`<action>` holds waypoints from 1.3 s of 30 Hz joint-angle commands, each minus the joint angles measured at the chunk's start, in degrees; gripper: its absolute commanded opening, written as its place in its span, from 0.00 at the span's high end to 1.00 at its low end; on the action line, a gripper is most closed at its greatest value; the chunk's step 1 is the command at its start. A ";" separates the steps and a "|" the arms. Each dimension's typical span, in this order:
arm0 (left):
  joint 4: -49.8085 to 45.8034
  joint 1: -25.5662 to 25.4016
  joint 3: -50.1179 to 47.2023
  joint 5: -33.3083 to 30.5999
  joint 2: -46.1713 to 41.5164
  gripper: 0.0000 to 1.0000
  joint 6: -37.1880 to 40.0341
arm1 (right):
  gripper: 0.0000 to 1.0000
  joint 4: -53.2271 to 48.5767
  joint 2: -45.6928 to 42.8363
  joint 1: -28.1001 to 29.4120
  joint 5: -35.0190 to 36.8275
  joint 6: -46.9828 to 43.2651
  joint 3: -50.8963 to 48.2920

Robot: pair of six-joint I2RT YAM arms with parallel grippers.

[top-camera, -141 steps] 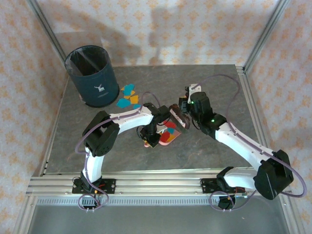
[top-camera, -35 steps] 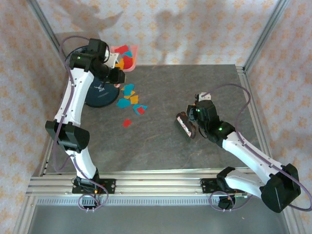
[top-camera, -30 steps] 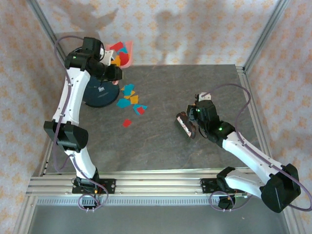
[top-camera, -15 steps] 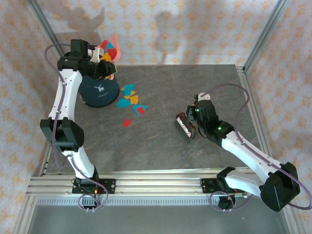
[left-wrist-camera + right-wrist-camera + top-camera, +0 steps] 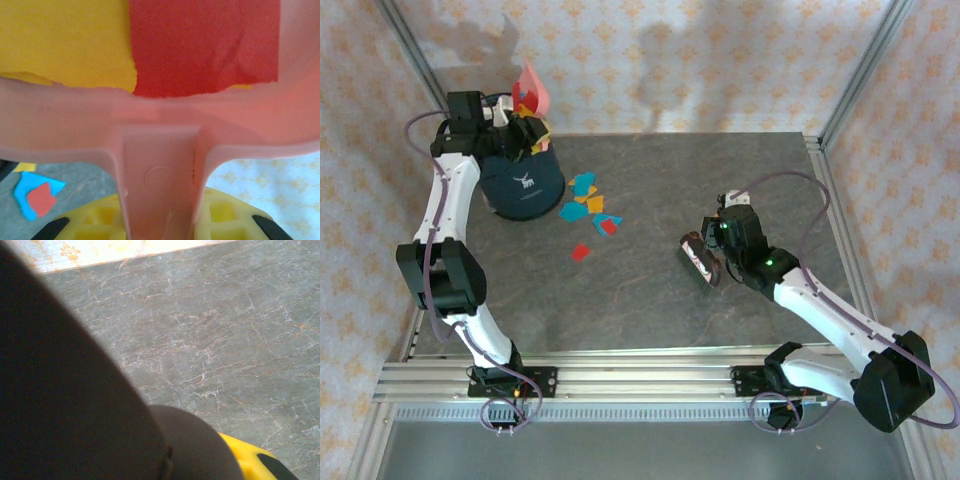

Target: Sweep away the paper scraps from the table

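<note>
My left gripper [image 5: 510, 122] is raised over the dark bin [image 5: 525, 185] at the back left and is shut on the handle of the pink dustpan [image 5: 529, 88], which is tipped steeply toward the bin. In the left wrist view the dustpan's handle [image 5: 160, 185] runs between my fingers, with a red scrap [image 5: 200, 45] and a yellow scrap [image 5: 65, 40] lying in the pan. Several paper scraps [image 5: 588, 200] lie on the table [image 5: 720, 170] beside the bin, and one red scrap [image 5: 580, 252] lies nearer. My right gripper [image 5: 720, 243] is shut on a dark brush [image 5: 700, 257] held up above the table.
Silver rails [image 5: 640, 380] edge the table, and peach patterned walls close it in at the back and sides. The brush handle [image 5: 75, 390] blocks the left half of the right wrist view, with bare table [image 5: 225, 330] beyond it.
My left arm has swung the dustpan left over the bin and tipped it up steeply. The right arm and brush have moved a little to the right and toward the front.
</note>
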 commanded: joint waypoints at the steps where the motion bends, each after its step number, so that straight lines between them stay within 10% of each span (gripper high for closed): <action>1: 12.88 0.99 -2.81 4.25 -3.48 1.00 -9.39 | 1.00 0.14 0.19 -0.33 -0.31 0.69 1.98; 25: 63.30 2.08 -17.17 6.43 -3.03 1.00 -50.57 | 1.00 -0.06 0.71 -0.32 -0.70 0.95 2.05; 39: 72.28 1.94 -23.09 2.71 -3.95 1.00 -59.73 | 1.00 0.10 1.15 -0.34 -1.05 1.07 2.12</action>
